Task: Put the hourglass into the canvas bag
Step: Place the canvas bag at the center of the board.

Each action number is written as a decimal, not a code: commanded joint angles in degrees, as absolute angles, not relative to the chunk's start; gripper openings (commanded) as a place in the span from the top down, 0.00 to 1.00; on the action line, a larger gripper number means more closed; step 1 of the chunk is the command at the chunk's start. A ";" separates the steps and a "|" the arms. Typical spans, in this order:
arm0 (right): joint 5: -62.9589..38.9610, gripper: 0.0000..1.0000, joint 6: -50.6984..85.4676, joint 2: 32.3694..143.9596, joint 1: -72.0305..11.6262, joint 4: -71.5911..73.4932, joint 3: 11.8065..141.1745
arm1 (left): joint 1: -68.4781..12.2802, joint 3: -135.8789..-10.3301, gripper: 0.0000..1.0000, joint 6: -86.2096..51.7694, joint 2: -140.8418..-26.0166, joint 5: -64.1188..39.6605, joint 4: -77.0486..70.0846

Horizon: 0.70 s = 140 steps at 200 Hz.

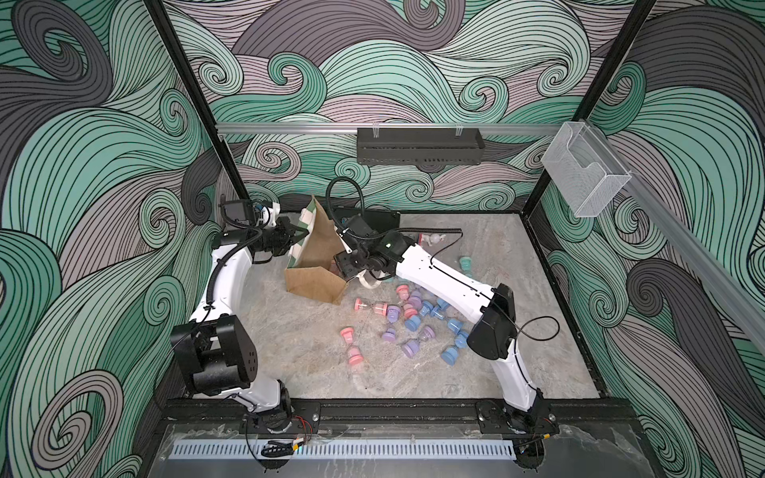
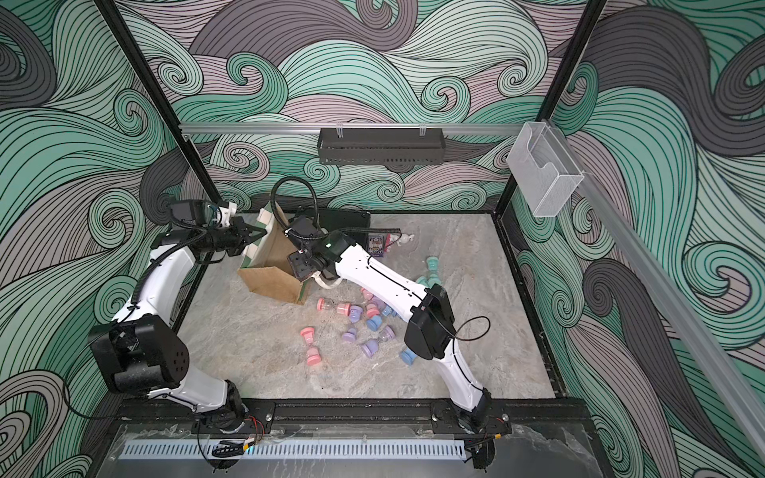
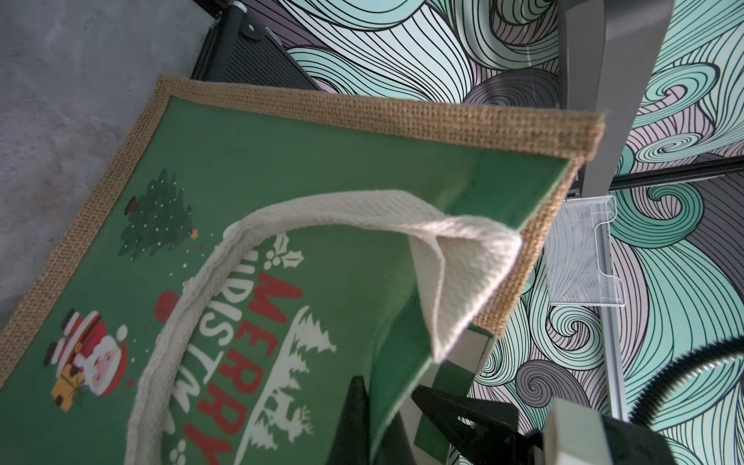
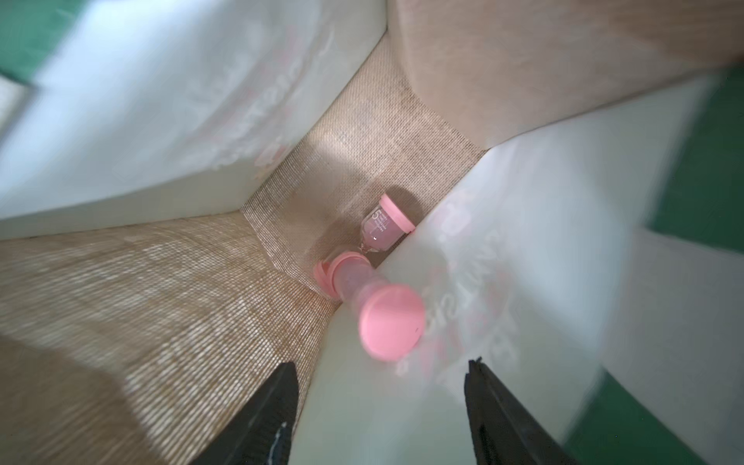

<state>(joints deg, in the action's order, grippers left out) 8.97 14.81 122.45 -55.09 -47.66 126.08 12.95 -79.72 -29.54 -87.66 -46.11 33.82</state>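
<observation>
Tan burlap canvas bag point(image 1: 316, 285), green printed panels, cream handles, sits rear-left on grey stone-look counter point(image 1: 289, 356), mouth gaping. Left tool point(image 3: 396, 406) clamped tight on bag's green panel edge. Right tool point(image 4: 380, 366) inside mouth, fingers spread, gripping nothing. Pink hourglass point(image 4: 388, 320), blurred, beyond fingertips against white lining; second pink hourglass point(image 4: 384, 223) on burlap floor. Loose pastel hourglasses point(image 1: 410, 310) crowd counter beside bag; front strip bare.

Tan canvas bag point(image 3: 342, 173), green printed panel — hourglass point(image 4: 392, 320) pink, perhaps paler glass.

Soft even light; nearer pink hourglass point(image 4: 392, 320) smeared by blur.
</observation>
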 commanded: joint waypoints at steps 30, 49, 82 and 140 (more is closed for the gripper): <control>8.74 0.27 15.94 116.28 -58.64 -49.46 122.58 | 15.88 -76.88 1.00 -28.88 -82.21 -41.46 39.64; 7.88 0.24 16.31 116.55 -59.13 -49.52 123.13 | 16.76 -75.82 1.00 -28.65 -82.48 -40.12 37.65; 6.51 0.17 16.40 114.32 -59.12 -49.37 123.30 | 17.47 -81.13 1.00 -24.97 -86.05 -34.82 43.15; 5.90 0.06 14.46 109.34 -59.10 -49.35 120.46 | 17.52 -87.16 0.54 -18.73 -87.71 -32.26 50.52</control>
